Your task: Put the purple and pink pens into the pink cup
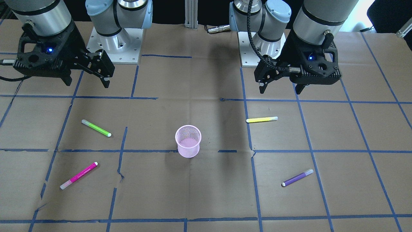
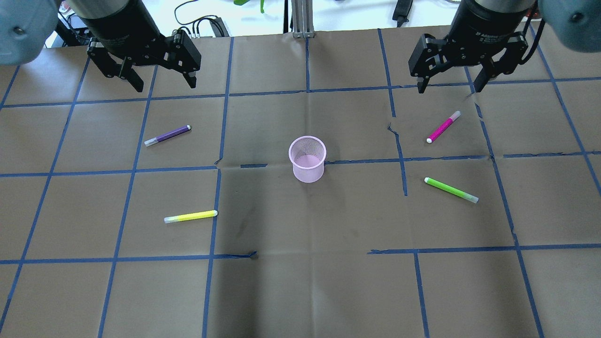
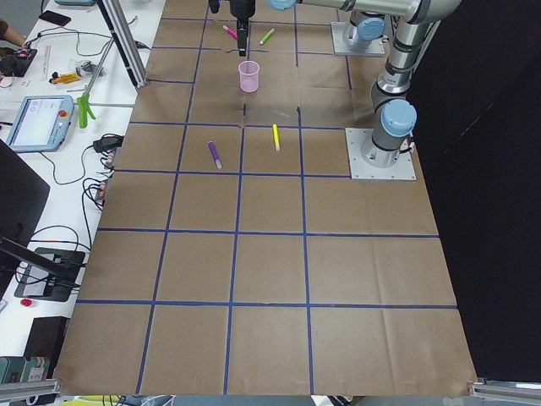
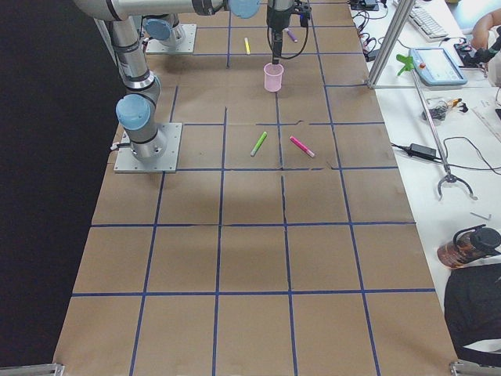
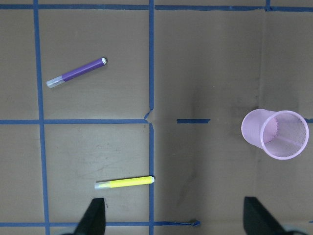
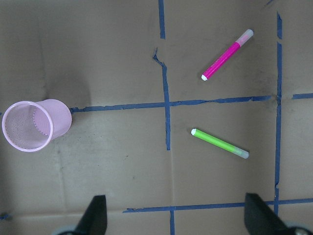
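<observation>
The pink mesh cup [image 2: 307, 158] stands upright and empty mid-table; it also shows in the front view [image 1: 188, 141] and both wrist views [image 5: 275, 133] [image 6: 35, 125]. The purple pen [image 2: 167, 135] [image 5: 76, 73] lies flat on the left side. The pink pen [image 2: 443, 126] [image 6: 227, 54] lies flat on the right side. My left gripper [image 2: 162, 83] hangs open and empty high above the table, beyond the purple pen. My right gripper [image 2: 450, 87] hangs open and empty beyond the pink pen.
A yellow pen [image 2: 190, 216] lies on the left, nearer the robot than the purple one. A green pen [image 2: 451, 189] lies on the right, below the pink pen. Brown paper with blue tape lines [image 2: 305, 253] covers the table.
</observation>
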You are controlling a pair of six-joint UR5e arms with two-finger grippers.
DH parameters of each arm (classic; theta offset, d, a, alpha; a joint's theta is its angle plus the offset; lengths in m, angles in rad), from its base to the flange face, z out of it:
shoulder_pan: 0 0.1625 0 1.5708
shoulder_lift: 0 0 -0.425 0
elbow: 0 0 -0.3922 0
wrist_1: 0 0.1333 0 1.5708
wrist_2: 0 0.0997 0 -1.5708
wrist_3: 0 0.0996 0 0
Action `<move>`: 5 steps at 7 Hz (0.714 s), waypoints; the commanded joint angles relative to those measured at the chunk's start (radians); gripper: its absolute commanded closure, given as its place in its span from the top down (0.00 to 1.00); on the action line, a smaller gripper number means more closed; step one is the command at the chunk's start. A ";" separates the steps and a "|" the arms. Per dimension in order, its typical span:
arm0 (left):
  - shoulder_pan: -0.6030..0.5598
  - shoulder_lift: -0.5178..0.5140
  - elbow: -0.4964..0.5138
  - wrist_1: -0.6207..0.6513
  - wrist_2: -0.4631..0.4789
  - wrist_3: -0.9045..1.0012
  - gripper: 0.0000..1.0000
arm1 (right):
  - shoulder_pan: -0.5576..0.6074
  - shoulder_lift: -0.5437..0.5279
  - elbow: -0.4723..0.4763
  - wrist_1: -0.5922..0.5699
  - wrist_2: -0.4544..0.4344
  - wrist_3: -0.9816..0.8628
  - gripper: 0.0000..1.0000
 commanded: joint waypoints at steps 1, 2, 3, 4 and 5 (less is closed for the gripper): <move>0.001 -0.002 -0.001 0.002 -0.005 -0.001 0.98 | -0.002 -0.035 0.058 -0.039 0.000 -0.006 1.00; 0.001 -0.004 0.002 0.000 -0.007 -0.003 0.98 | -0.002 -0.035 0.059 -0.041 0.000 -0.004 1.00; 0.001 -0.001 0.002 -0.001 -0.004 -0.003 0.98 | -0.002 -0.033 0.059 -0.041 -0.004 0.000 1.00; 0.001 -0.002 0.002 -0.001 -0.001 -0.003 0.98 | -0.002 -0.035 0.059 -0.037 -0.004 0.003 1.00; 0.001 -0.002 0.002 -0.001 -0.001 -0.001 0.98 | -0.002 -0.035 0.059 -0.041 -0.004 0.006 1.00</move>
